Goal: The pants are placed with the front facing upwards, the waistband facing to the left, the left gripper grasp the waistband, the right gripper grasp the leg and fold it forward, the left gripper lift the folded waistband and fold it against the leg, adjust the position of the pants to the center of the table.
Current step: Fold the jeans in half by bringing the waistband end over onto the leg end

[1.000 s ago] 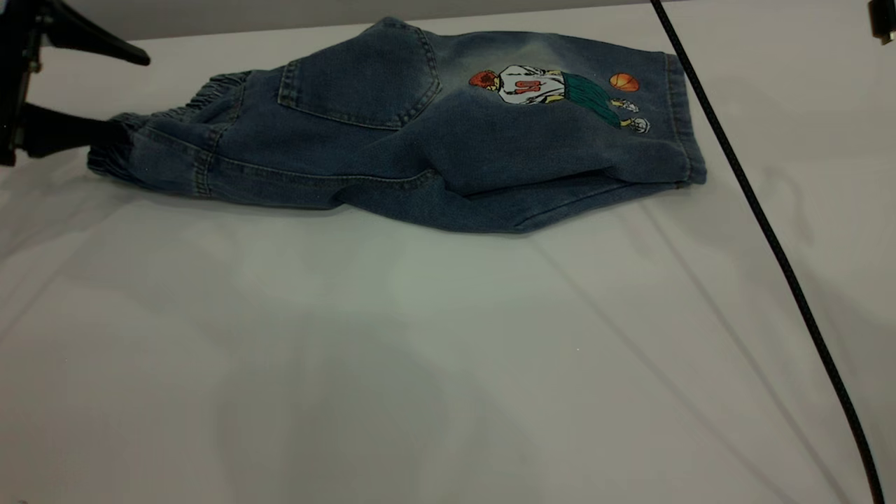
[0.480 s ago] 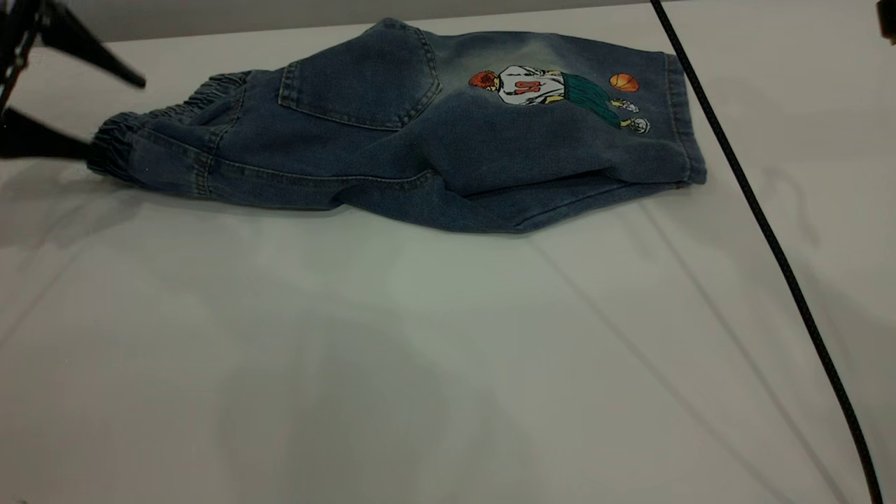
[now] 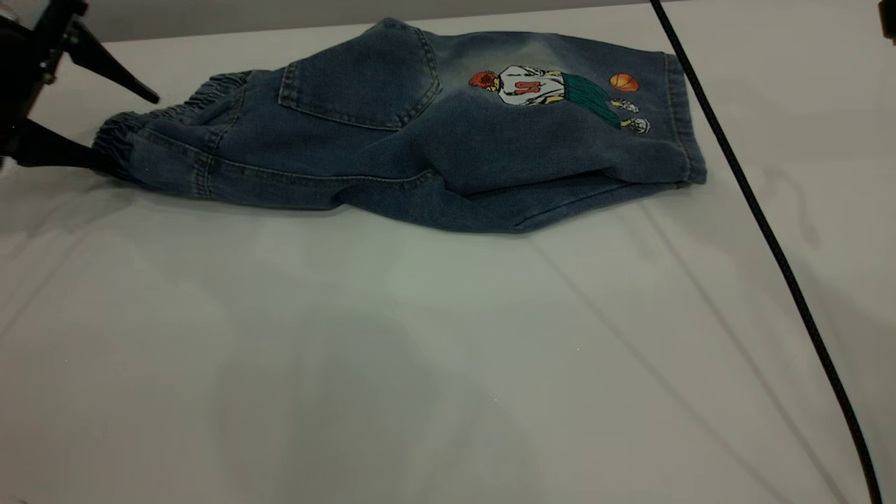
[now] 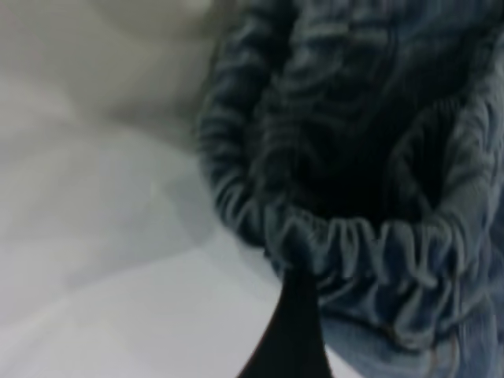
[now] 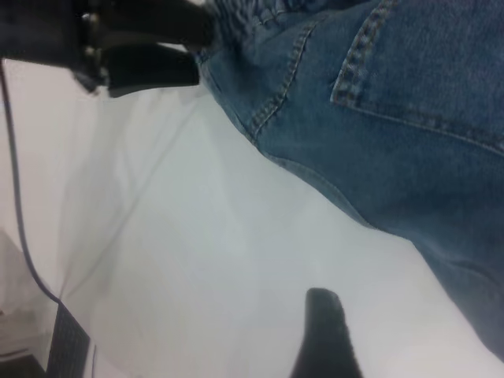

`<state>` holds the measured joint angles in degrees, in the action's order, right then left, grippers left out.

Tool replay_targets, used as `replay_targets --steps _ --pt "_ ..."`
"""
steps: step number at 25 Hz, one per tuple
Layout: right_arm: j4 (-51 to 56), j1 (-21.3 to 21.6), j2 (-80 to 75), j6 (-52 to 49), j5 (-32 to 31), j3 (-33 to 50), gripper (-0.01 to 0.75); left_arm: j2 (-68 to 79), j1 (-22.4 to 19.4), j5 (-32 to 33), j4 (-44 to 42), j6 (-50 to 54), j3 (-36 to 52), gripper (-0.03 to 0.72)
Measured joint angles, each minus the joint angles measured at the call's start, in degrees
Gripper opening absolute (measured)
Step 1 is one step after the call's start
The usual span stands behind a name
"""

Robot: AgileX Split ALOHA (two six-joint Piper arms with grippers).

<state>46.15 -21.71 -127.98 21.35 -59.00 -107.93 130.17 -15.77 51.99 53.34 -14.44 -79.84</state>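
Starting at the far left of the exterior view and finding the left hand [image 3: 131, 133] spread wide, straddling the end of the waistband [image 3: 175, 115], with the upper finger [image 3: 112, 66] hanging above the ruched denim and the lower finger [image 3: 56, 150] lying low on the counter [image 3: 420, 350], tip touching the gathered edge. Checking the left wrist view and seeing one dark fingertip [image 4: 293, 315] meeting the puckered band right at its rim, not pinching anything. Moving rightward along the pants [image 3: 420, 140], lying across the far half of the counter with the waistband pointing left. Passing the patch pocket [image 3: 360, 80] facing up, then noticing a lower layer of denim peeking out along the near edge beneath the top layer. Carrying on to the leg [image 3: 595, 150], stretching out to the right, flat, with the cartoon basketball-player print [image 3: 553, 91] and the orange ball showing on top and the stitched hem cuff closing it off. Crossing a black cable [image 3: 770, 245] running diagonally over the counter just beyond the hem. Ending with the right hand [image 5: 327, 339], hovering above bare counter beside the near edge of the pants in its own wrist view, apart from the cloth; spread or pressed together, cannot tell.
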Motion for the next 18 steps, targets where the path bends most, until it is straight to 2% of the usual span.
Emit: replay_targets --steps 2,7,12,18 --pt "0.0 0.0 0.0 0.0 -0.06 0.0 0.431 0.71 0.87 -0.63 0.47 0.0 -0.82 0.593" --pt "0.0 0.0 0.0 0.0 -0.55 0.0 0.431 1.04 2.23 -6.74 1.09 2.5 -0.91 0.593" --pt "0.0 0.0 0.0 0.0 -0.86 0.0 0.431 3.21 2.75 -6.49 0.73 4.99 -0.93 0.589" --pt "0.19 0.0 0.0 0.0 -1.6 0.0 0.431 3.58 3.41 -9.09 1.27 4.94 -0.93 0.515"
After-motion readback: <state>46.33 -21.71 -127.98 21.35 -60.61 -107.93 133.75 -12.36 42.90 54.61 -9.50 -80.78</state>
